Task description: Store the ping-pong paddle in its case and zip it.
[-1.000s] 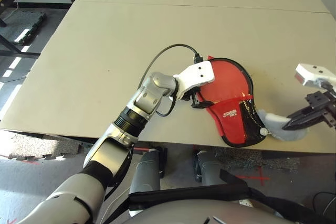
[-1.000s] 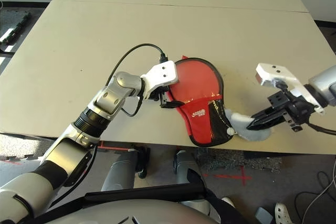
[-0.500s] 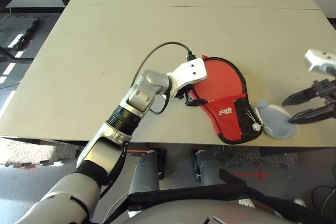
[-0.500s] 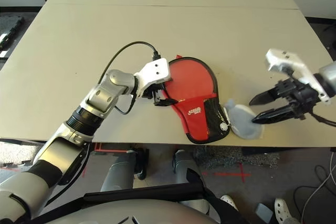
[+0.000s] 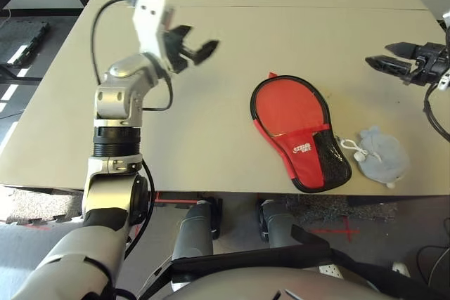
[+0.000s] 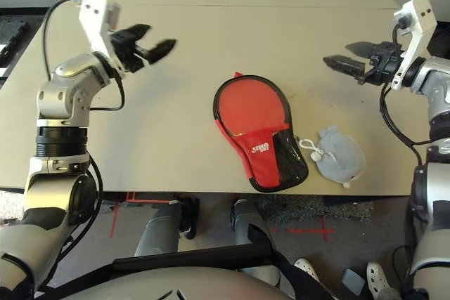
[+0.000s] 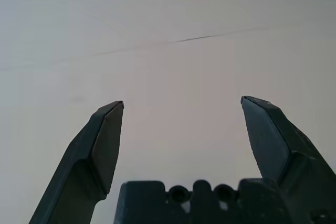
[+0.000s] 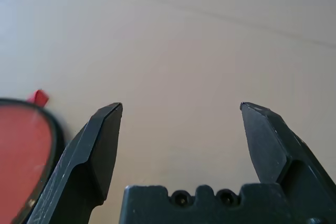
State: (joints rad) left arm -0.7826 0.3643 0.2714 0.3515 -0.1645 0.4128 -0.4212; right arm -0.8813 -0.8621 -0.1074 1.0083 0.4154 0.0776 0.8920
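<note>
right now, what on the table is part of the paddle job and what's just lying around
Part of the job:
- case, red with black trim, lying flat near the table's front edge

Just lying about:
- grey drawstring pouch, beside the case's handle end

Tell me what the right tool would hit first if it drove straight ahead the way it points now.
Probably nothing: the right tool, open, points across bare beige tabletop. The red paddle-shaped fabric case lies off to one side of that line, though depth is hard to judge.

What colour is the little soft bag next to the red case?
Pale grey, with a white drawstring. The small drawstring pouch shows best in the right eye view.
</note>
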